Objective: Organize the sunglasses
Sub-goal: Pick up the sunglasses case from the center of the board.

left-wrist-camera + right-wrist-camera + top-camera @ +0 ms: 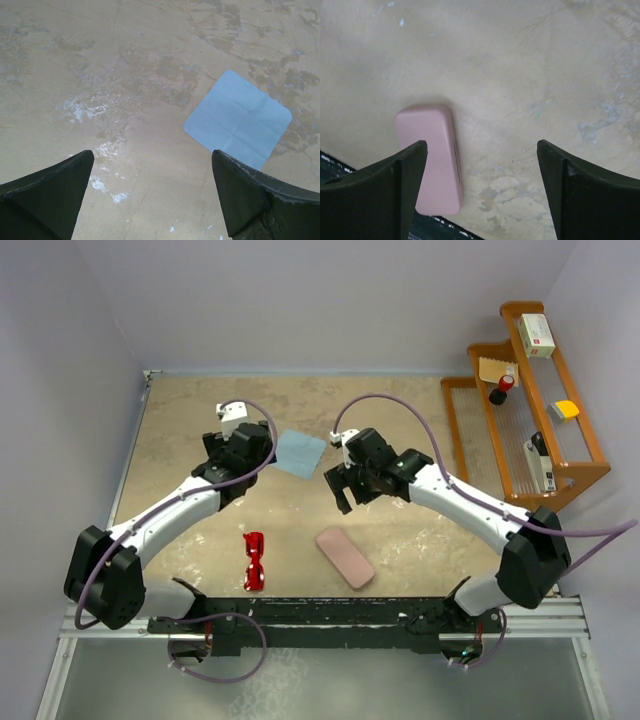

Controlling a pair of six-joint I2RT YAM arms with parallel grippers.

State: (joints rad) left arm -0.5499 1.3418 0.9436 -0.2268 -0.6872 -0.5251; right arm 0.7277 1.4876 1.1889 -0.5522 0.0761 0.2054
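1. The left hand (152, 156) hangs over the far-left part of the table (400, 420). Its two fingers are spread wide with nothing between them, and only bare, mottled surface shows in the gap in its wrist view.
2. The sunglasses (255, 560) are glossy red. They lie on the table close to its near edge, between the two arms, with their long side running near to far. They are well apart from both hands, neither hand touches them, and neither wrist view shows them.
3. A light blue square cloth (300, 453) lies flat toward the middle of the table, beyond the sunglasses and just beside the left hand. In the left wrist view it sits ahead of the fingers and off to the right, with its fold creases showing.
4. A pink oblong case (345, 557) lies closed and at a slant near the front edge, to the right of the sunglasses and not touching them.
5. The right hand (481, 146) hovers right of centre, above and beyond the case. Its fingers are wide apart and hold nothing. In its wrist view the case lies below, partly hidden behind one finger.
6. A wooden rack (590, 455) stands on the table at its far right and carries a few small items.
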